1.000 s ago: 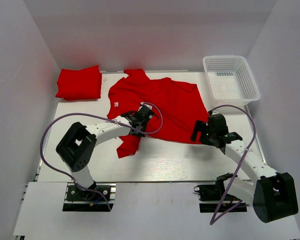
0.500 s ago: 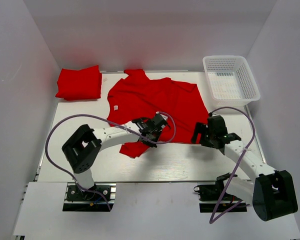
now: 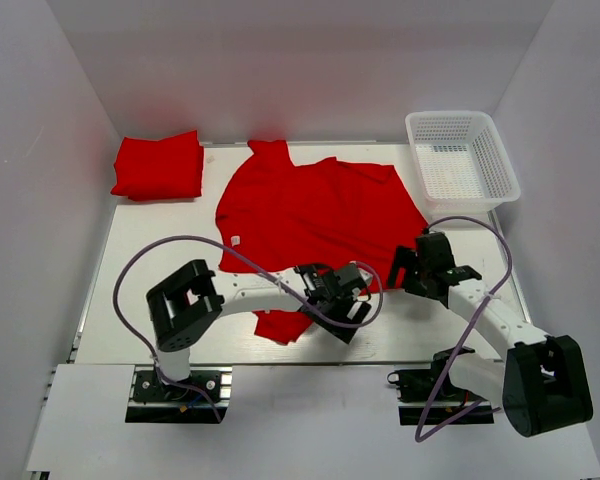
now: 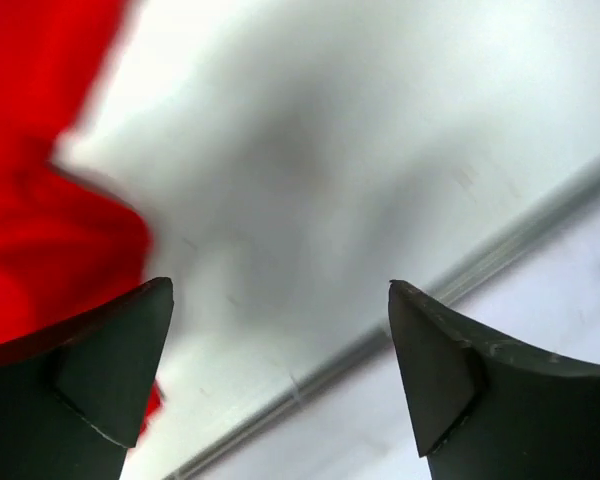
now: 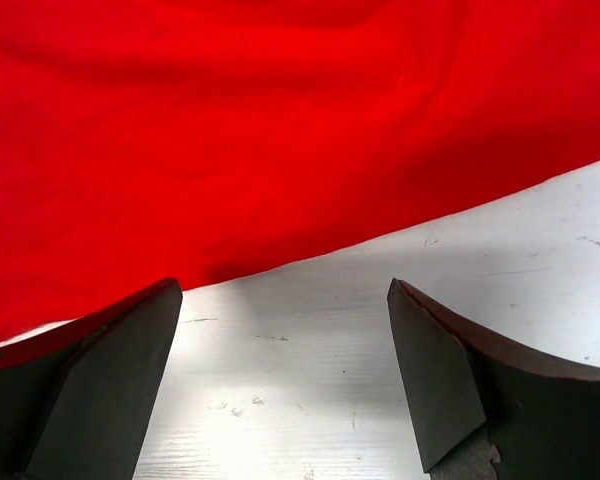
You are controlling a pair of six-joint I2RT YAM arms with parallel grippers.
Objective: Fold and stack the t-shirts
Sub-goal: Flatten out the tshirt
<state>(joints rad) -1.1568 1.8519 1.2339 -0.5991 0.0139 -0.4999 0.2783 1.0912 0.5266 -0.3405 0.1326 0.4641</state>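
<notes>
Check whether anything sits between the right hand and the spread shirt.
Nothing visible does. The open right hand faces the hem of the shirt, with only bare table between them.

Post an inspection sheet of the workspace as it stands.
Surface: white table, no spills seen.
Job's things: spread t-shirt open mid-table; folded t-shirt at far left corner.
Clutter: white mesh basket, far right corner.
Grippers: left gripper open over table beside the shirt; right gripper open at the shirt's near edge.
Cables: purple cables loop off both arms.
Surroundings: white walls on three sides; nothing else seen.
</notes>
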